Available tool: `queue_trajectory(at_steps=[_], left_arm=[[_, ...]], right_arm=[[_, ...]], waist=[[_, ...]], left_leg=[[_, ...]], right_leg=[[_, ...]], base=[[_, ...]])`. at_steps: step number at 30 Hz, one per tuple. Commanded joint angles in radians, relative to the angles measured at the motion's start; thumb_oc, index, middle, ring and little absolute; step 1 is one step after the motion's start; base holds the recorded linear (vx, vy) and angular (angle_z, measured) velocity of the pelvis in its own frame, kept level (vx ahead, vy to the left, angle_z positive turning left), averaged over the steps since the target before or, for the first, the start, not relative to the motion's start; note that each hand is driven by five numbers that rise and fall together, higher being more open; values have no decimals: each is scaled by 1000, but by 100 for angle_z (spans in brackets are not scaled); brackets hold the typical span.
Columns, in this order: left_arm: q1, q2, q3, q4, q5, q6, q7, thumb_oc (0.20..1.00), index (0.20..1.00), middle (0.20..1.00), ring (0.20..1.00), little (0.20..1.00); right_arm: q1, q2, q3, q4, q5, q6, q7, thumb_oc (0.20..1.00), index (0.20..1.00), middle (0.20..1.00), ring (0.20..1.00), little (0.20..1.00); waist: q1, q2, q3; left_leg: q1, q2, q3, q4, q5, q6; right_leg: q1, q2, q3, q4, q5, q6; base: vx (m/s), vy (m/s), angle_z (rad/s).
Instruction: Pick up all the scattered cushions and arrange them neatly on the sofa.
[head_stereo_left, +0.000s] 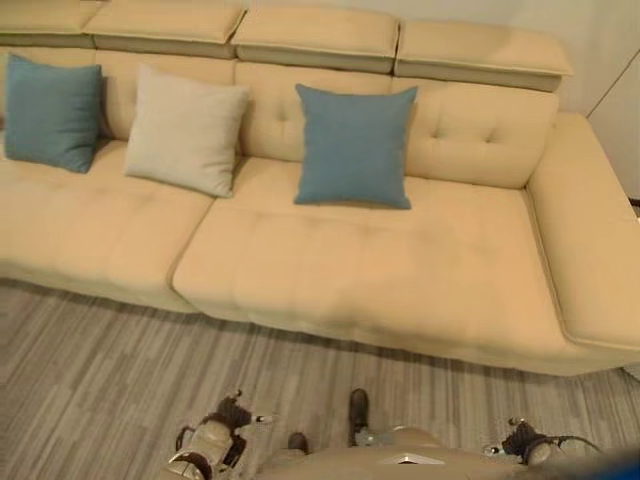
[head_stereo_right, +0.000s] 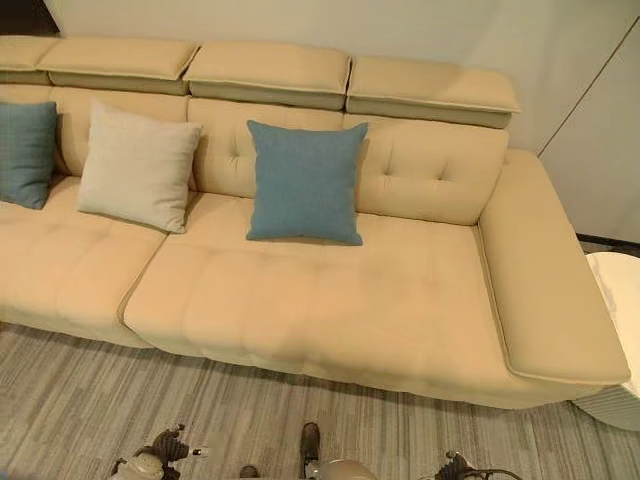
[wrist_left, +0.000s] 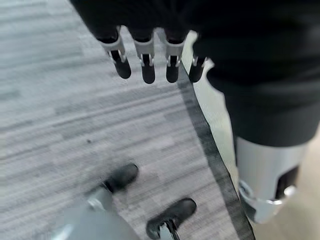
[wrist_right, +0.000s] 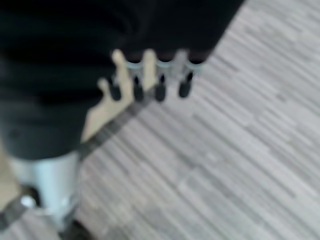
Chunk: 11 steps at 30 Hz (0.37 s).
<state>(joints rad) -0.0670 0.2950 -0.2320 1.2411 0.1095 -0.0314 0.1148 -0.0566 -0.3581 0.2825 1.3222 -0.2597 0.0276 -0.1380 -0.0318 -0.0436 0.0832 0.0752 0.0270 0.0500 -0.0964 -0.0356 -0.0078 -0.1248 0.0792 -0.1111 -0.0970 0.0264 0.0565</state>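
Cushions stand in a row along the backrest of the tan sofa, three of them upright and leaning on it. A blue cushion sits in the upper middle of the left eye view, its lower edge on the seat just right of the seam between the two seat sections. A cream cushion leans to its left, well apart from it, its lower corner close to that seam. A second blue cushion stands at the upper left edge of the frame, near the cream one but not touching it. Right of the middle blue cushion the seat is bare up to the wide armrest at the right side. The front half of both seat sections is bare as well, down to the sofa's front edge, which runs across the middle of the frame.

Below that edge lies grey striped floor, open across the lower part of the frame.

The left hand hangs over the floor with its fingers straight and loosely spread, holding nothing. The right hand hangs likewise over the floor, fingers straight, carrying nothing.
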Motion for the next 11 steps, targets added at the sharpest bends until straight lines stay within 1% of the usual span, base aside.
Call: queue_trajectory(at_steps=[1,4,11], left_arm=[[-6,55,27,16,35,-5,5,1000,1000,1000,1000,1000],[-2,50,28,19,36,-4,3,1000,1000,1000,1000,1000],[4,28,16,27,42,-1,-6,1000,1000,1000,1000,1000]], right_arm=[[-8,7,11,15,6,8,-6,1000,1000,1000,1000,1000],[-6,6,11,16,2,10,-5,1000,1000,1000,1000,1000],[-3,8,9,23,4,12,-8,1000,1000,1000,1000,1000]], waist=[[-5,-50,-19],[-6,-50,-26],[-10,-47,-29]], left_leg=[[-71,10,24,24,14,-45],[-56,12,30,14,13,-44],[-45,12,29,9,12,-45]], right_leg=[[132,-148,40,40,-35,62],[142,-149,45,32,-34,67],[159,-156,40,18,-28,74]], base=[[3,18,-56],[8,11,-30],[-3,5,0]])
